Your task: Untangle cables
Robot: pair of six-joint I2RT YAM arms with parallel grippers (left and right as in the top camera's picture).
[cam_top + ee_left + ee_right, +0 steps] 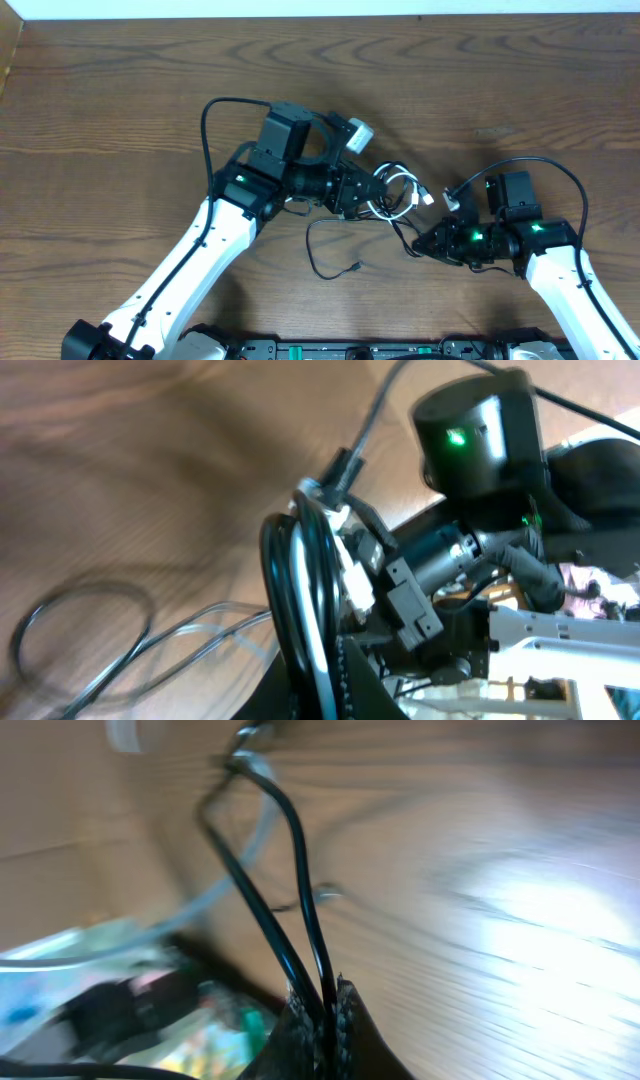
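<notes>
Even, sharp overhead light; both wrist views blurred (white glare on table (560,910)).

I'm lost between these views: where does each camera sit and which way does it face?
Overhead: above the table, facing straight down on the cable tangle; both arms show.
Left wrist: on the left arm, facing past black cable loops towards the right arm.
Right wrist: low over the table, along its shut fingers gripping black cable.
Shared: overhead and left wrist both show the right arm.
</notes>
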